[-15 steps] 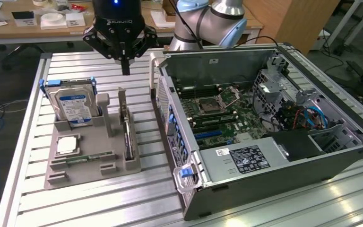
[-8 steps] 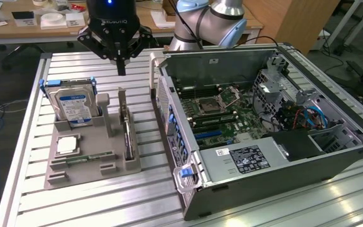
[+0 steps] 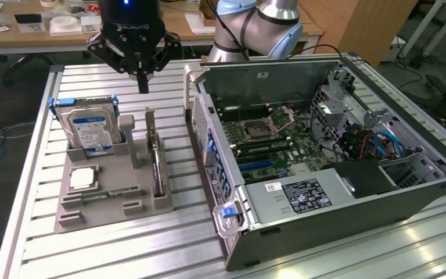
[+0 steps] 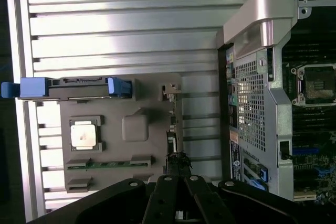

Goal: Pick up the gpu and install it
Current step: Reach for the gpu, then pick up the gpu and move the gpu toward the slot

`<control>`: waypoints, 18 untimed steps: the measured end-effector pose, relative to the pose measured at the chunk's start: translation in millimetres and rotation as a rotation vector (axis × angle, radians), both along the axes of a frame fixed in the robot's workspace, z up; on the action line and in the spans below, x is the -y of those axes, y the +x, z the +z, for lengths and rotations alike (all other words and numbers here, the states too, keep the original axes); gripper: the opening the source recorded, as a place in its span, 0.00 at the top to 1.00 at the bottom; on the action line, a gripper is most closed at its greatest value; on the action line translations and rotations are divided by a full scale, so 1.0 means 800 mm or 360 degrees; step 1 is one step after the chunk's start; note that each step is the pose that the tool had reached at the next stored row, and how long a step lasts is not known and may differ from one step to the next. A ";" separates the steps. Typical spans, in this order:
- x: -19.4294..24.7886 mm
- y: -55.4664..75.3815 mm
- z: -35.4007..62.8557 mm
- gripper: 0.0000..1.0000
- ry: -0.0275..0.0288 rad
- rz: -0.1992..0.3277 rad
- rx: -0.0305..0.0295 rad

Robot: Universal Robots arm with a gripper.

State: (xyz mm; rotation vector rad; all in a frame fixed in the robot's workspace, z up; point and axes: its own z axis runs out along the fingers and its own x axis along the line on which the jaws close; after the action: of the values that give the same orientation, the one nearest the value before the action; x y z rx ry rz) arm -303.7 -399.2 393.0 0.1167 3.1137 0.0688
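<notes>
The gpu (image 3: 155, 156) is a thin dark card standing on its edge in a slot of the grey holder tray (image 3: 111, 218), at the side nearest the computer. My gripper (image 3: 142, 86) hangs above the table behind the tray, fingers pressed together with nothing between them, well clear of the card. From the wrist view, the gpu (image 4: 174, 139) appears edge-on as a narrow strip just beyond my fingertips (image 4: 178, 162). The open computer case (image 3: 301, 70) lies to the exterior view's right, its motherboard (image 3: 266, 136) exposed with blue slots (image 3: 258, 166).
The tray also holds a silver hard drive with a blue-white label (image 3: 90, 131), a square processor (image 3: 82, 177) and a slim green memory stick (image 3: 108, 195). The slatted metal table (image 3: 130, 256) has bare room in front. A cluttered desk (image 3: 53, 26) stands behind.
</notes>
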 end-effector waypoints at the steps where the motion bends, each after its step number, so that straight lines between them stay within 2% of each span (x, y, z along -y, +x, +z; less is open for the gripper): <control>1: 0.0000 -0.001 0.000 0.89 0.00000 0.0000 0.00001; 4: 0.0001 -0.006 0.000 0.89 0.00000 0.0000 0.00001; 18: 0.0001 -0.006 0.000 0.89 0.00000 0.0000 0.00001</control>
State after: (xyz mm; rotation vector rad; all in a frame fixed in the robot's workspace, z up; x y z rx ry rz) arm -308.5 -399.2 393.0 0.1165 3.1137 0.0688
